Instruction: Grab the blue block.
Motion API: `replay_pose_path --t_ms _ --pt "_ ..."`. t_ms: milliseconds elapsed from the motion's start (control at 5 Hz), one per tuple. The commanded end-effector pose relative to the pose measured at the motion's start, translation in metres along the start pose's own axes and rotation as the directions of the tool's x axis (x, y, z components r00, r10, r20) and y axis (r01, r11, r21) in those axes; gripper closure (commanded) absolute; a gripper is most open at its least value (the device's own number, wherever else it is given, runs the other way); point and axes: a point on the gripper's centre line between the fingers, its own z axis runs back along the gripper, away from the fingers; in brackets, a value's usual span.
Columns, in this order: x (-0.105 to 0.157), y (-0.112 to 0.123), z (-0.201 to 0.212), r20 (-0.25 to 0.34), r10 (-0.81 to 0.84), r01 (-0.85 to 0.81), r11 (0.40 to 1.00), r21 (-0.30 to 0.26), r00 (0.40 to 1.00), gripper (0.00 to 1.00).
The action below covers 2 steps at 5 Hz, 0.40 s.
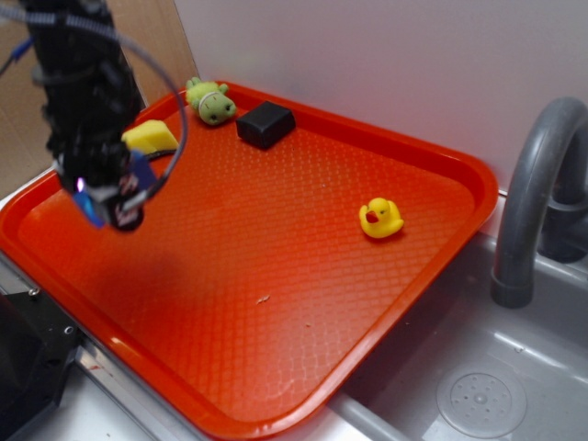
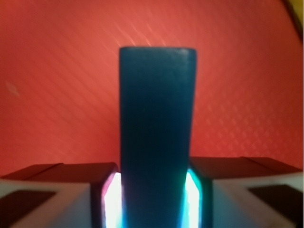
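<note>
The blue block (image 2: pixel 156 128) stands upright between my two fingers in the wrist view, filling the middle of the picture, with both pads pressed against its sides. In the exterior view my gripper (image 1: pixel 108 202) hangs above the left part of the red tray (image 1: pixel 276 303), shut on the blue block (image 1: pixel 92 209), of which only a small blue corner shows below the fingers. The block is lifted off the tray, and a dark shadow lies on the tray beneath it.
A yellow sponge (image 1: pixel 150 138), a green plush toy (image 1: pixel 211 101) and a black squarish block (image 1: pixel 265 124) sit at the tray's back left. A yellow rubber duck (image 1: pixel 380 219) stands at right. A grey faucet (image 1: pixel 533 202) and sink (image 1: pixel 478 386) lie to the right.
</note>
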Motion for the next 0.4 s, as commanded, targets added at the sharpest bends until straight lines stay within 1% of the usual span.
replay_pose_path --t_ms 0,200 --pt "0.018 0.001 0.056 0.086 0.034 -0.031 0.999 -0.027 0.996 1.0" --pt "0.018 0.008 0.086 0.144 0.051 -0.046 0.998 -0.039 0.988 1.0"
